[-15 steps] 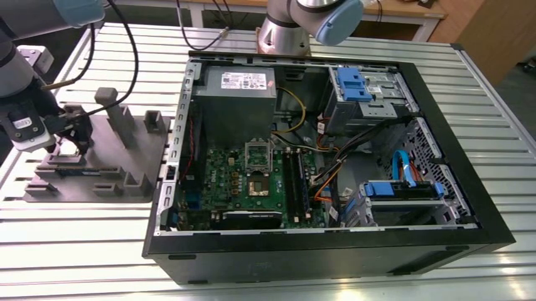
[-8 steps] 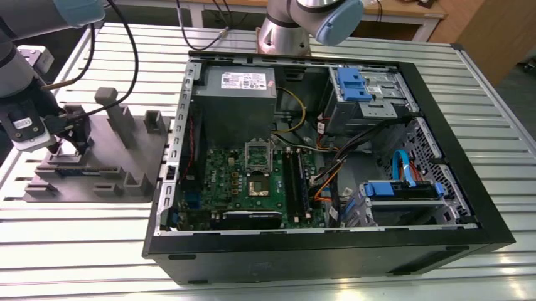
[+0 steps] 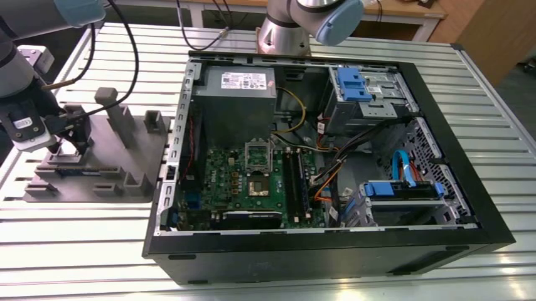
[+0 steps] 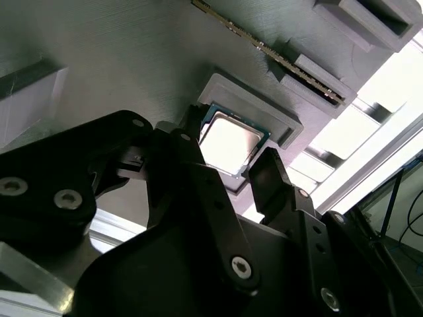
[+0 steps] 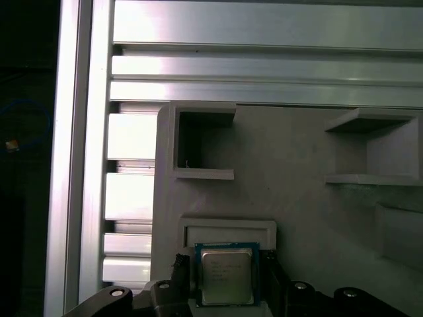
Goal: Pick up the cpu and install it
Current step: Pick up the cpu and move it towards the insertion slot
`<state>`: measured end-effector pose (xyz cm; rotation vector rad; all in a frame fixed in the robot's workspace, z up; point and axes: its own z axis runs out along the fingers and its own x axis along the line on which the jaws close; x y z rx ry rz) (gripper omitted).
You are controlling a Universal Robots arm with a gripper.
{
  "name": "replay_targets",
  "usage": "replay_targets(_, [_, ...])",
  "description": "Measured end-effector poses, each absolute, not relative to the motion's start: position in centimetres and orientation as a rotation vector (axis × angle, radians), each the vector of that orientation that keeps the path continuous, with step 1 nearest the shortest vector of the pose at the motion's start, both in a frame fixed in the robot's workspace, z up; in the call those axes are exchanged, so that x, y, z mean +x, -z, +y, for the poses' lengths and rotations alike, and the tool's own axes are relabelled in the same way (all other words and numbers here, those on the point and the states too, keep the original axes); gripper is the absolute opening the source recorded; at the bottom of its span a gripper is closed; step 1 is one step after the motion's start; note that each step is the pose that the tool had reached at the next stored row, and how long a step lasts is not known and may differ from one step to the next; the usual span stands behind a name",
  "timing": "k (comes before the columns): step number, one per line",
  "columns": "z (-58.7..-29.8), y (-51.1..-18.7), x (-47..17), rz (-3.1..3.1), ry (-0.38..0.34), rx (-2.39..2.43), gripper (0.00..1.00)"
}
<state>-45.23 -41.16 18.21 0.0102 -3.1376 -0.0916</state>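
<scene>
At the fixture block (image 5: 297, 224), end effector (image 4: 229, 149) wide astride the cpu (image 4: 231, 140), contact with its edges unclear.

Arm (image 3: 280, 32): silver-grey tubes, pale blue joint caps (image 3: 339, 22), black cable (image 3: 132, 47) alongside. Tool (image 4: 228, 148): black angular links, silver screws (image 4: 240, 266).

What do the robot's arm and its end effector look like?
The arm has silver-grey tubes with pale blue caps at the joints, and black cables trail from it. The end effector is black, built of angular linked plates fastened with silver screws.
</scene>
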Motion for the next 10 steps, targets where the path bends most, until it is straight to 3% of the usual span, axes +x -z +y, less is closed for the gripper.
replay_targets(8, [-41.17, -18.2, -45.24, -3.137, 0.091, 0.01, 0.55])
replay_targets(9, [-41.16, -18.18, -45.23, -3.137, 0.091, 0.01, 0.48])
replay_targets(10, [-41.16, -18.17, -45.22, -3.137, 0.091, 0.01, 0.48])
